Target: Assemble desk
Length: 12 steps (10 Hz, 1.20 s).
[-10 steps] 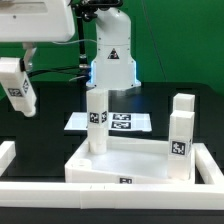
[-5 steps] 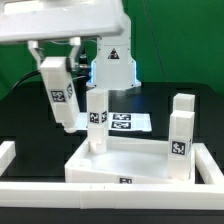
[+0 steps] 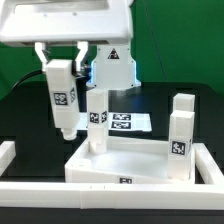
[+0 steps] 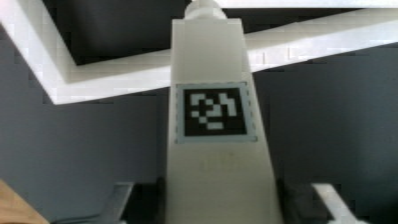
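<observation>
the claw (image 3: 62,52) is clamped on a loose leg (image 3: 63,98), holding it upright in the air above the bench (image 3: 30,120), beside the desk top (image 3: 130,160) near the front edge. three legs already stand on the top; this one looks left to fit.

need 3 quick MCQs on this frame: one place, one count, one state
1. Where is the leg that the hand grips?
A. in the air, toward the exterior view's left of the desk top
B. flat on the marker board
C. on the green wall

2. How many legs stand upright on the desk top?
A. one
B. three
C. five

3. The hand is:
A. open, empty
B. shut on a leg
C. out of view

A: it hangs clear of the table. B: one near the middle, two on the right. B: fingers clamp its upper end.
</observation>
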Available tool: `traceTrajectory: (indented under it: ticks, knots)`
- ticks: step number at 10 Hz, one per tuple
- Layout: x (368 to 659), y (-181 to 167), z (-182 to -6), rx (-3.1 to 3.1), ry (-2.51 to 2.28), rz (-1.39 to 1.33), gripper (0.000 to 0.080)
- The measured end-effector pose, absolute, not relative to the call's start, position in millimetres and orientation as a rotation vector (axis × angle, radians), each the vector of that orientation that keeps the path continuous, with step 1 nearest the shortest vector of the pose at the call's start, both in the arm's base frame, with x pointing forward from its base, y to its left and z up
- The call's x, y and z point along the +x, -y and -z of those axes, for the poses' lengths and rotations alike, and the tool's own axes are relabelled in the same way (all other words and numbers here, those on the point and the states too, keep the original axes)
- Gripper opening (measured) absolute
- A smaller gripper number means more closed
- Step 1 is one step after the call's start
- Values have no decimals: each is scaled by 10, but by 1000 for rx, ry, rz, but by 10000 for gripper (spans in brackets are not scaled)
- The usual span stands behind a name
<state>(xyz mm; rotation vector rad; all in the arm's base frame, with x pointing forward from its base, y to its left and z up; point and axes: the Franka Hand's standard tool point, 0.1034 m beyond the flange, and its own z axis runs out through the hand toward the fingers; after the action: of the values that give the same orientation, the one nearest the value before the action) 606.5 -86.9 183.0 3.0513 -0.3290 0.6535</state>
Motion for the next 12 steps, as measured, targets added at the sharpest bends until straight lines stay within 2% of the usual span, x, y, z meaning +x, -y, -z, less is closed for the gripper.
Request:
traceTrajectory:
  ticks: [3,7,10,12]
  knots:
    - [5998,834,-1779,2944,362,-853,287]
    - [5976,830,-1736,2952,359,-832,287]
    - [5875,742,-1503,2944,338,-824,287]
    - [5906,690,-1501,2951,328,-822,287]
